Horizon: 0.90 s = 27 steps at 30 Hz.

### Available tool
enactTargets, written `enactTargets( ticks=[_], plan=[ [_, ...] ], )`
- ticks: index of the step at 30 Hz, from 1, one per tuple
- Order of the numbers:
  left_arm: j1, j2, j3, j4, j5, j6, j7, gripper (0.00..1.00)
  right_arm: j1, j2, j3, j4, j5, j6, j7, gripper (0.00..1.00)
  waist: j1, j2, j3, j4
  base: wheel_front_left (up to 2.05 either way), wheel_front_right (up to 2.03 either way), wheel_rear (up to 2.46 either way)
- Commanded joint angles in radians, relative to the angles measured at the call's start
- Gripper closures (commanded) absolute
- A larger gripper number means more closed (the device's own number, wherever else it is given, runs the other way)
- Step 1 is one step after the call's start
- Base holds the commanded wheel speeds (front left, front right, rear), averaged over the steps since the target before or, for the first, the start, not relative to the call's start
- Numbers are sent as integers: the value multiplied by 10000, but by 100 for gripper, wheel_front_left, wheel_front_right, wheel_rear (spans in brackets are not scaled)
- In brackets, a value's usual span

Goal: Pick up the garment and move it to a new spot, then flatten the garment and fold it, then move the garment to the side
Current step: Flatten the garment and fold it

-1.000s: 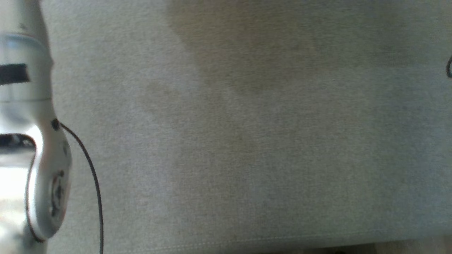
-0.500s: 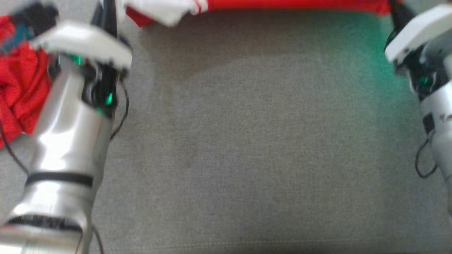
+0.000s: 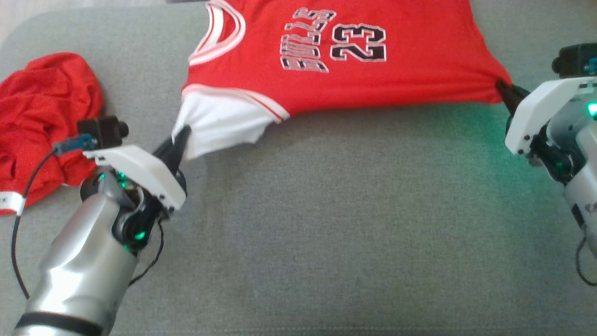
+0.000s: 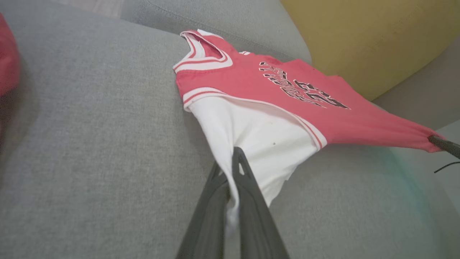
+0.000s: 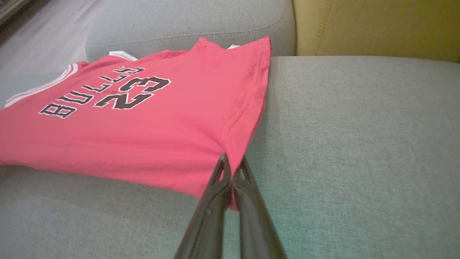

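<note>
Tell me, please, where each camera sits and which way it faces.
Head view: on the head, facing down at the sofa and jersey; left gripper and right gripper show.
Left wrist view: along its own shut fingers toward the jersey's white panel.
Right wrist view: along its own shut fingers toward the jersey's hem.
Both wrist views share the jersey's lettering and a yellow cushion.

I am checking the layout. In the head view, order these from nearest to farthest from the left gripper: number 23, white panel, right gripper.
1. white panel of the jersey, clamped in the left gripper.
2. number 23, farther up and right.
3. right gripper, far right, at the hem.
</note>
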Motion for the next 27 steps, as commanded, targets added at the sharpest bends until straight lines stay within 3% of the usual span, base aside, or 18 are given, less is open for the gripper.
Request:
enactTargets(
  ticks=[1, 15, 27],
  plan=[
    [-185, 598, 280, -390, -107, 6, 95, 100, 242, -324, 180, -257, 113, 65, 94, 100, 1, 0, -129, 47, 0, 0, 0],
    [1101, 2038, -690, -2379, -1395, 5, 1906, 100, 964, -2052, 2520, -1510, 1059, 65, 1217, 100, 1, 0, -791, 105, 0, 0, 0],
    [2158, 3197, -931, -3985, -2460, 4, 3259, 100, 1563, -3176, 3585, -2881, 2619, 65, 2365, 100, 1, 0, -1193, -65, 0, 0, 0]
  ],
)
